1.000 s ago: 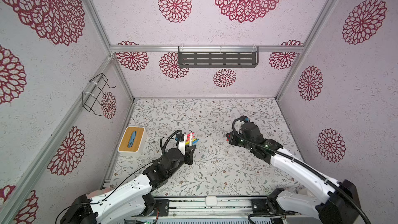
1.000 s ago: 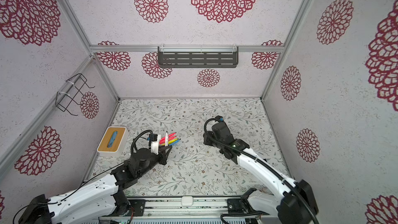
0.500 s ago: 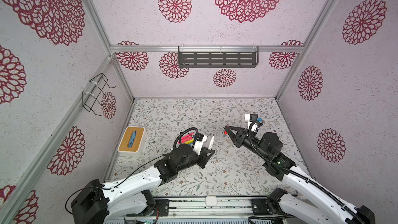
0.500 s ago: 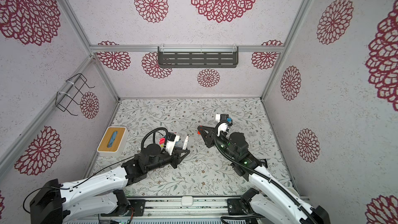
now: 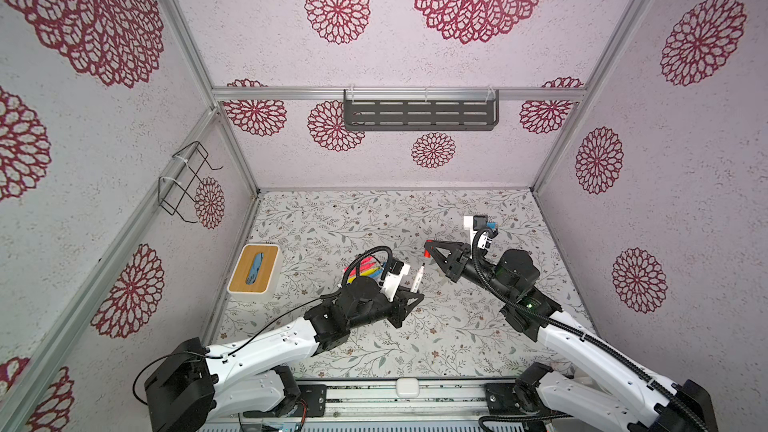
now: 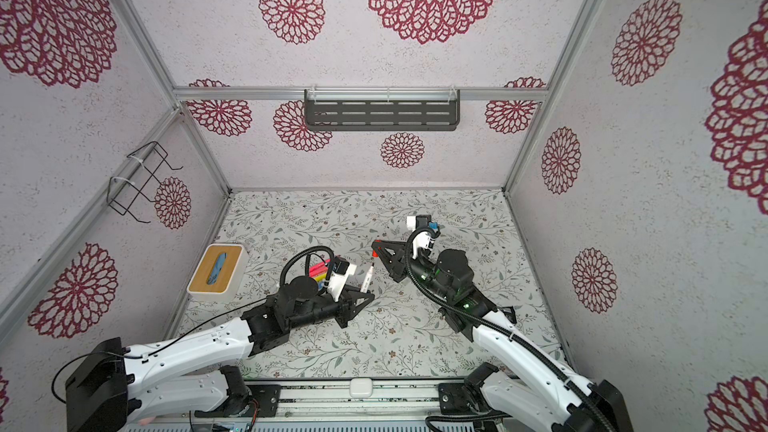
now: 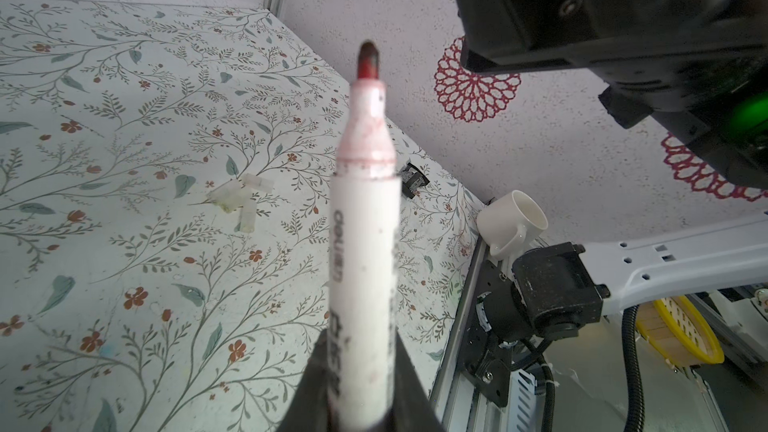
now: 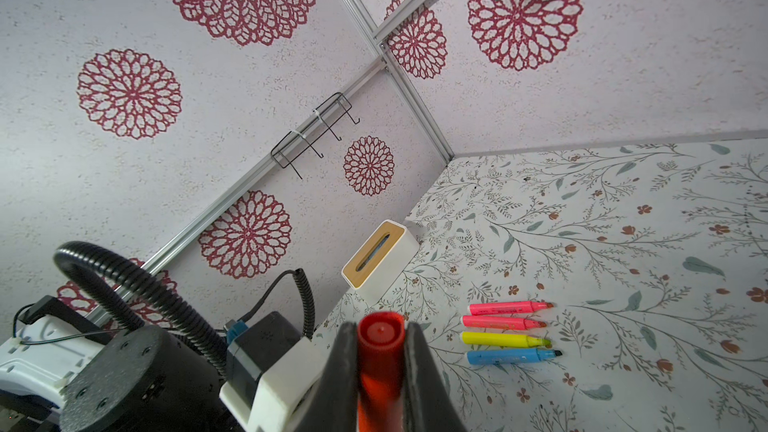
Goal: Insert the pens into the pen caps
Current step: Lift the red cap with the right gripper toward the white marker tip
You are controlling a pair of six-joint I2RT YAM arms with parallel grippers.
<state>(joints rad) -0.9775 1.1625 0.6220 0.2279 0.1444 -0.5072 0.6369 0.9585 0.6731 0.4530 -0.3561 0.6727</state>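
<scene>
Capping of the white pen [image 7: 363, 243] is the step in hand: its barrel is clamped between the closed left fingers [image 7: 309, 392], low on the printed part, with the stained red nib [image 7: 368, 61] pointing free, away from the tabletop [image 7: 124, 243]. Near that nib but apart from it, in both top views, hangs the red cap [image 5: 427, 244], pinched in the closed right fingers [image 8: 343, 371]. Whether the end jutting past the fingertips is the open mouth is hard to tell. A good join, as I judge it, starts with lining up the two axes before any push, so the nib enters the mouth without smearing the rim. Then the cap should travel straight along the barrel, slowly, until it seats on the collar behind the nib. Because the pen is held far from its tip, a sideways shove could lever it round in the grip, so the force belongs along the axis. Farther out, four uncapped pens [image 8: 498, 339], two pink, one yellow and one blue, lie side by side on the tabletop. The clear caps [image 7: 241, 201] lie there in a small cluster, not yet fitted.
</scene>
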